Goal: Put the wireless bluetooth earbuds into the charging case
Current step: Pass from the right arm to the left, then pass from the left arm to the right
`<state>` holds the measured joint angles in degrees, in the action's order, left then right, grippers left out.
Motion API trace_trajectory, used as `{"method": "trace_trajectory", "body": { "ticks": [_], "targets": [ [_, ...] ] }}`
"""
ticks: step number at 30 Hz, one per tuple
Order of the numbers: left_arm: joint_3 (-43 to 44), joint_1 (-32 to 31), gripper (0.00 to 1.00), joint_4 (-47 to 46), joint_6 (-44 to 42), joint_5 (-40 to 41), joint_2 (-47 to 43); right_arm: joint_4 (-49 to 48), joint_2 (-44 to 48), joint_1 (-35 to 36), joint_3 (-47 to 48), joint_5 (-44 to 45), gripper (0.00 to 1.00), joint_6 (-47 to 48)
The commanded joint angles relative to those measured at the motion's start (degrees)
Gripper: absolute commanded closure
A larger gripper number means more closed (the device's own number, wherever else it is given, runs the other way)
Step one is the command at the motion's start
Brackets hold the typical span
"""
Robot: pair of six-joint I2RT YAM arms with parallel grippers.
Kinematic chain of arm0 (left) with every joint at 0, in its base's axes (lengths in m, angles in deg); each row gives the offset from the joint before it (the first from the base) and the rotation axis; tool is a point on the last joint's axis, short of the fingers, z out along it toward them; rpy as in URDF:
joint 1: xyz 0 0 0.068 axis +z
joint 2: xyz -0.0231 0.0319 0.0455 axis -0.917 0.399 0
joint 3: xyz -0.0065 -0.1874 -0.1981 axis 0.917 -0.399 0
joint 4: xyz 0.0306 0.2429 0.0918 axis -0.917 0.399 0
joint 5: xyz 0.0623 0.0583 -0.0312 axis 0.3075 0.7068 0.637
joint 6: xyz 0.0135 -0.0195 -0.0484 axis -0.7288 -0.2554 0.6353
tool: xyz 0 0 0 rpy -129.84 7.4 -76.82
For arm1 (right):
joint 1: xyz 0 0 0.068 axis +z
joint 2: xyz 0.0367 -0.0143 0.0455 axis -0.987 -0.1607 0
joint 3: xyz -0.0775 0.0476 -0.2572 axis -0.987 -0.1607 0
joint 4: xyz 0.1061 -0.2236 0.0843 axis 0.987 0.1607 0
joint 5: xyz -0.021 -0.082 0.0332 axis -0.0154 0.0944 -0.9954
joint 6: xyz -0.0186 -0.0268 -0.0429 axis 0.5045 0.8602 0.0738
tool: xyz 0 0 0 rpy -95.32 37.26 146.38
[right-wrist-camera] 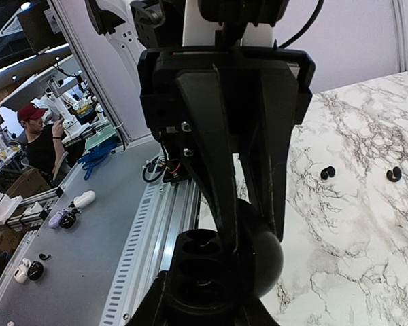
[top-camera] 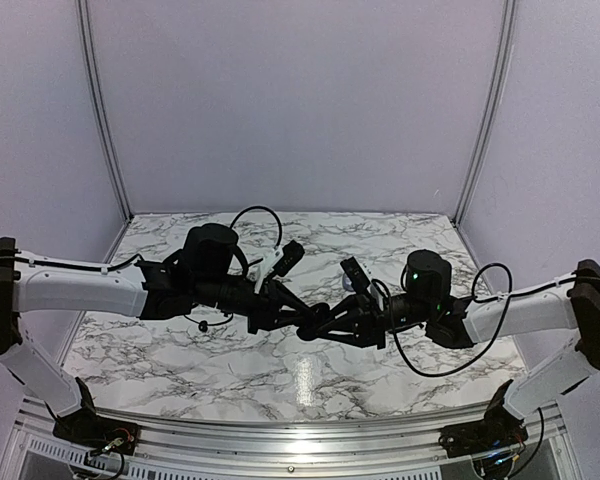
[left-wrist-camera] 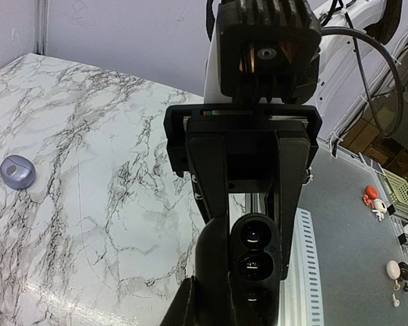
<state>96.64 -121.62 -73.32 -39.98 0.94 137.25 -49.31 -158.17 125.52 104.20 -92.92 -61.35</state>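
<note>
Both arms meet in mid-air above the middle of the marble table (top-camera: 230,370). A black charging case (left-wrist-camera: 255,250) hangs open between them, and its two wells look empty in the right wrist view (right-wrist-camera: 202,272). My left gripper (top-camera: 302,322) pinches the base, one finger in the hinge gap and one outside. My right gripper (top-camera: 330,322) is shut on the case's domed lid. Two black earbuds (right-wrist-camera: 327,172) (right-wrist-camera: 394,174) lie apart on the marble beyond the case.
A closed lavender oval case (left-wrist-camera: 17,171) lies on the marble far to the left in the left wrist view. A slotted aluminium rail (left-wrist-camera: 304,272) runs along the table's near edge. White booth walls (top-camera: 300,100) stand behind, and a person in a red cap (right-wrist-camera: 37,132) is outside.
</note>
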Motion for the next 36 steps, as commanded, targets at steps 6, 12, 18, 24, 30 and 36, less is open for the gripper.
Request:
{"method": "trace_trajectory", "body": {
  "ticks": [6, 12, 18, 24, 30, 36],
  "targets": [
    [0.7, -0.6, 1.00, -0.4, -0.7, 2.5, -1.8, -2.5, -1.0, -0.4, 1.5, 1.4, 0.84, -1.6],
    [0.2, -0.6, 1.00, -0.4, -1.2, 5.5, -2.8, -2.6, -1.7, -0.4, 0.9, 1.7, 0.72, -2.0],
    [0.4, -0.6, 1.00, -0.4, -1.3, 5.7, -2.8, -5.2, -2.1, -0.4, 0.5, 0.4, 0.63, -3.5],
    [0.5, -0.6, 1.00, -0.4, -1.2, 5.4, -2.6, -6.1, -2.2, -0.5, 0.6, -0.1, 0.68, -4.0],
    [0.5, -0.5, 1.00, -0.4, -1.0, 4.7, -2.5, -7.0, -2.0, -0.4, 0.2, -1.1, 0.77, -4.1],
    [0.6, -0.5, 1.00, -0.4, -0.8, 4.4, -2.3, -7.7, -1.8, -0.4, -0.2, -2.0, 0.87, -4.0]
  ]
}}
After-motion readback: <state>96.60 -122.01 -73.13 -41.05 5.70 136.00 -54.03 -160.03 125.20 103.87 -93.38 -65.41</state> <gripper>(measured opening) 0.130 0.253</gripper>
